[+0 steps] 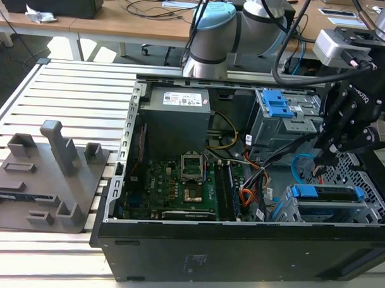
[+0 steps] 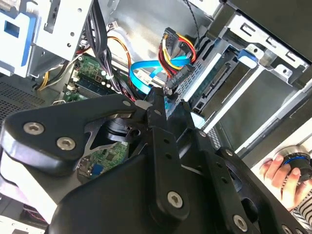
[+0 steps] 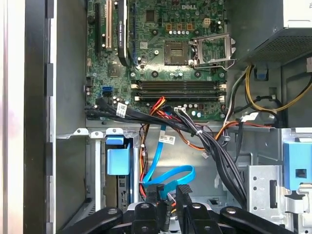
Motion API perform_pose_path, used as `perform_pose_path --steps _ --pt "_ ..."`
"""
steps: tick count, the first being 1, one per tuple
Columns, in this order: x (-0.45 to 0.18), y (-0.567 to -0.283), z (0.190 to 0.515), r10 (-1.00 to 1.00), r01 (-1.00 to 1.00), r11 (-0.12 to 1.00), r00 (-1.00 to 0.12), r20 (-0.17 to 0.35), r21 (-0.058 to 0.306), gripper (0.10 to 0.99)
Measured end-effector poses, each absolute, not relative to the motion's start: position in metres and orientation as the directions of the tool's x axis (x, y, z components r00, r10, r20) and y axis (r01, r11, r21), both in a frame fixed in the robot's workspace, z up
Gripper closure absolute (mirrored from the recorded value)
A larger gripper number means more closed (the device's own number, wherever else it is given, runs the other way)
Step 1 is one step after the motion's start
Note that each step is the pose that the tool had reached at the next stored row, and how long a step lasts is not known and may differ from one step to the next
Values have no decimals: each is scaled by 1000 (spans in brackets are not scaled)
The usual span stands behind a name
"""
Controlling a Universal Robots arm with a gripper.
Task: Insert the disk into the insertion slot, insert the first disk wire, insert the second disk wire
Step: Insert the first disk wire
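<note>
Disk (image 1: 330, 194) seated in insertion slot (image 1: 362, 216), blue carrier at front. Second disk wire (image 2: 144, 65) loops just beside it, free end near fingertips. Gripper (image 3: 168, 195) part open at black connector of first disk wire (image 2: 174, 48), right at disk's rear edge. Taller drive cage (image 1: 276, 106) beyond. Motherboard (image 3: 161, 53) well apart. Person's hand (image 2: 279, 170) outside case.

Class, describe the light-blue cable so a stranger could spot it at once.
In the open black computer case, find the insertion slot, a low grey cage. Beside it curves the second disk wire: thin, glossy light blue, unlike the black and orange wire bundle.
</note>
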State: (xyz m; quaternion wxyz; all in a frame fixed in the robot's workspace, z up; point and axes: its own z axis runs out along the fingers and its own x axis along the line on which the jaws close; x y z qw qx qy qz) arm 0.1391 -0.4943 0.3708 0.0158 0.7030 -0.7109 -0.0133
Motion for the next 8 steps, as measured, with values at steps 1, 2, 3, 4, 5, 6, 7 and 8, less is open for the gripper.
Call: perform_pose_path --steps 1,2,3,4,5,6,7,8 --pt "140 -493 370 -1000 -999 12 -11 4 41 784" --pt "142 -493 370 -1000 -999 12 -11 4 41 784" --pt "145 -492 370 -1000 -999 12 -11 4 41 784" --pt "148 -491 369 -1000 -999 12 -11 5 41 784" --pt "150 -490 369 -1000 -999 12 -11 6 41 784" --pt "152 -489 369 -1000 -999 12 -11 8 41 784" --pt "156 -489 368 -1000 -999 12 -12 13 41 784" --pt "158 -488 367 -1000 -999 13 -12 22 41 784"
